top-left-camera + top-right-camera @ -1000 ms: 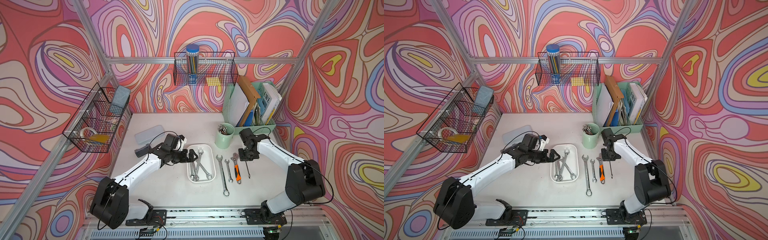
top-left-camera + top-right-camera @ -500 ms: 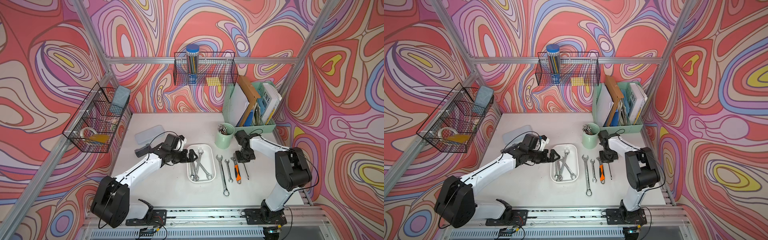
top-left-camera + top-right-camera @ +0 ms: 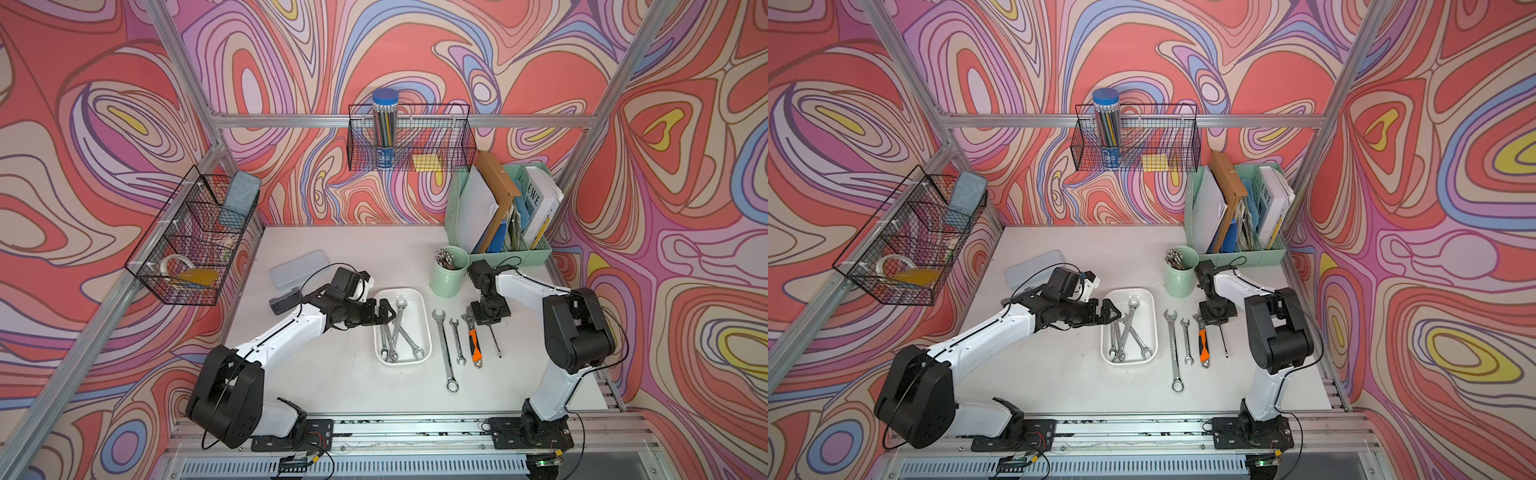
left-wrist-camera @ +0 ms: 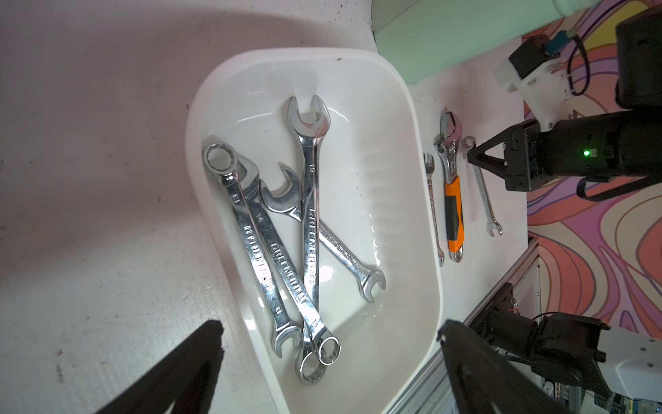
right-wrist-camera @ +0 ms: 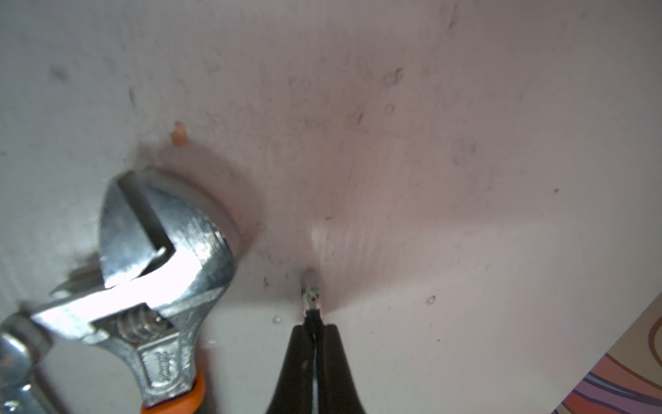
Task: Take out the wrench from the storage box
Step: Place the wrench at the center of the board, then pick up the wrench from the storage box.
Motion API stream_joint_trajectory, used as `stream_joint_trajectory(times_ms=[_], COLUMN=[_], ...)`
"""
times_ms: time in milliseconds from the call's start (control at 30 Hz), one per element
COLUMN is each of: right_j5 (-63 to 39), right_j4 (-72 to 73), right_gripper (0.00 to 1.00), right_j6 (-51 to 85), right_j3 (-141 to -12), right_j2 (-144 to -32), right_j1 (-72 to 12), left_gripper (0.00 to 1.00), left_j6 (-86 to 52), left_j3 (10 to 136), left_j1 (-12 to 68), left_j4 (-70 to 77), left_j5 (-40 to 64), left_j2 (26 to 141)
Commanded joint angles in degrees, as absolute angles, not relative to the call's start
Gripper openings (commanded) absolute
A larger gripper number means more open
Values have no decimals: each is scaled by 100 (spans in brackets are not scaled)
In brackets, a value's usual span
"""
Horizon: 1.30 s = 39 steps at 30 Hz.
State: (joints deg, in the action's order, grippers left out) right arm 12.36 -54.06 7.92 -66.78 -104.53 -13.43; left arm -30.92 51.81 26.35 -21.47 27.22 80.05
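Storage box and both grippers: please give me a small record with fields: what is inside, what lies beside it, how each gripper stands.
storage box: white tray, on the table
inside: four wrenches, crossing one another
beside it: long wrench, small wrench, adjustable wrench with orange handle, thin wrench, in a row
left gripper: open, at the box's edge above the wrenches, holding nothing
right gripper: shut, tips down at the thin wrench's end; whether it grips cannot be told
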Motion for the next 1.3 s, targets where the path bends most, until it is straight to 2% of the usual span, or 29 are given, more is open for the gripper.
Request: stream_joint_trajectory(times_ms=[0,167,467,700,967,1100,1267], right_j5=[1275,1228,1170,1001,879,1223,982], right_j4=[-5458,-5450,-5460,-5417,-5432,-5529,-5514], right_gripper=[4,11,13,23,25,26,26], right_j6=[710,687,710,752,787,831,845], right_j3=[-6741,-6739,-6737,-6671,-6671,-6705,-6754], right_j2=[-10583,-10576,-10551,-10265,-10187,-10032,-9828], right_j1=[-1314,-1315,-1310,-1310,-1310,-1311,-1310], left_gripper=[99,99,99,99,99,99,99], left_j6=[-3000,-3013,-2991,-3008,-3028,-3041,-3048], left_j3=[5318,5361,5376,5388,5326,5330,5343], left_j1=[2667,2666,2663,2680,2693,2710,2739], left_j4=[-2332,-2344,-2424,-2435,-2470,-2494,-2528], left_j5=[2663,2689,2667,2672,2645,2640,2615], left_j2=[8024,8051,8023,8007,7894,7867,7807])
